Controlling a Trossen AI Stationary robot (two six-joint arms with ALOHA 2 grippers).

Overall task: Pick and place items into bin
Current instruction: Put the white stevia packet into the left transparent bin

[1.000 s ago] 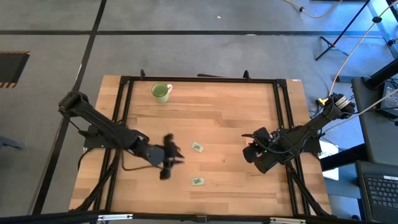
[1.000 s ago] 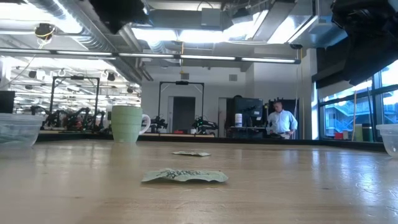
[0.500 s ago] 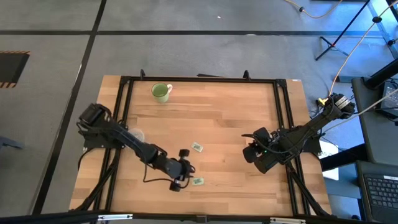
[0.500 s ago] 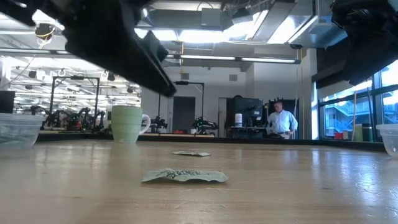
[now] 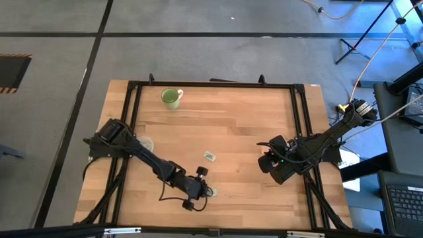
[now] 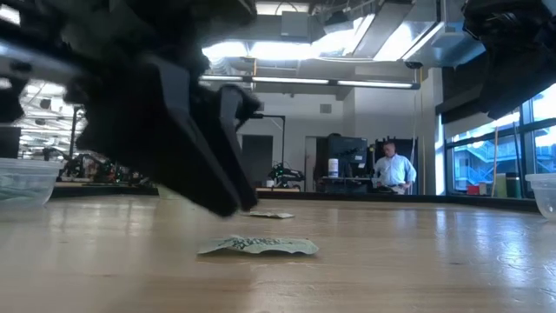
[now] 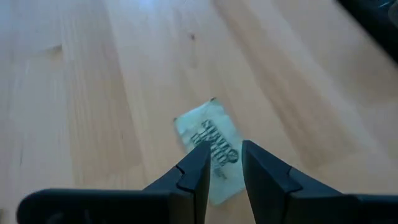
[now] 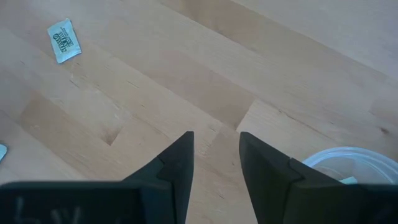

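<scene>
At the left edge of the wooden surface [image 5: 251, 112] a clear bin [image 5: 143, 143] is seen, partly under the left arm, and a light green mug [image 5: 171, 98] stands near the far left corner. The left arm is stretched out toward the near middle of the surface, and the left claw [image 7: 221, 169] is held low over the nearer packet [image 7: 210, 149], its two fingers a narrow gap apart with nothing clamped between them. In the left wrist view this packet lies flat straight ahead of and partly beneath the fingertips, its long axis running roughly along the line in which the fingers point, slightly skewed. The coming move is judged to turn on this: the packet is directly under the left claw, so that a short descent would be needed, and a thin flat packet may be hard to lift off the wood. A second packet [image 5: 209, 157] lies flat just beyond, nearer the middle of the surface, apart from the first. Both packets are nearer to the left arm. Farther right, the right claw [image 8: 216, 157] is held near the right edge, well apart from the packets, its fingers apart and empty, with a second clear bin [image 8: 343, 165] beside it.
</scene>
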